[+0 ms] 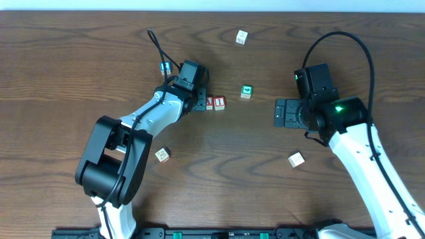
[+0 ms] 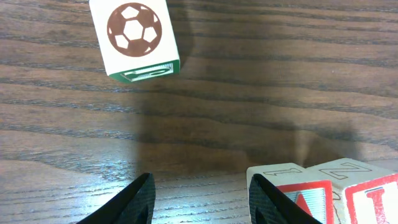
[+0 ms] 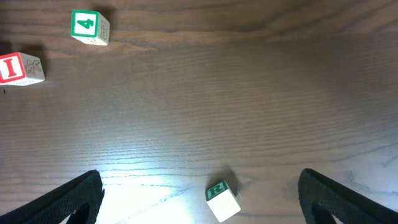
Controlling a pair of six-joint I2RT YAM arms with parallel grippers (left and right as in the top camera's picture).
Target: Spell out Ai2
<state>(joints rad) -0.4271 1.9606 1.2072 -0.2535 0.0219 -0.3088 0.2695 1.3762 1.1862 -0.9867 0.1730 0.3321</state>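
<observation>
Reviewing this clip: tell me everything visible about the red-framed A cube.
The A cube is a small pale wooden block. Its white face has a red frame around the letter, and an adjoining face carries a faint outlined letter. It sits flat on the table, framed face up, side by side with the I cube, seemingly touching. One finger of the left claw overlaps its outer edge; contact is unclear. It is not between the fingers.

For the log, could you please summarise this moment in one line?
left gripper open beside A cube | I cube adjoining it | right gripper open
</observation>
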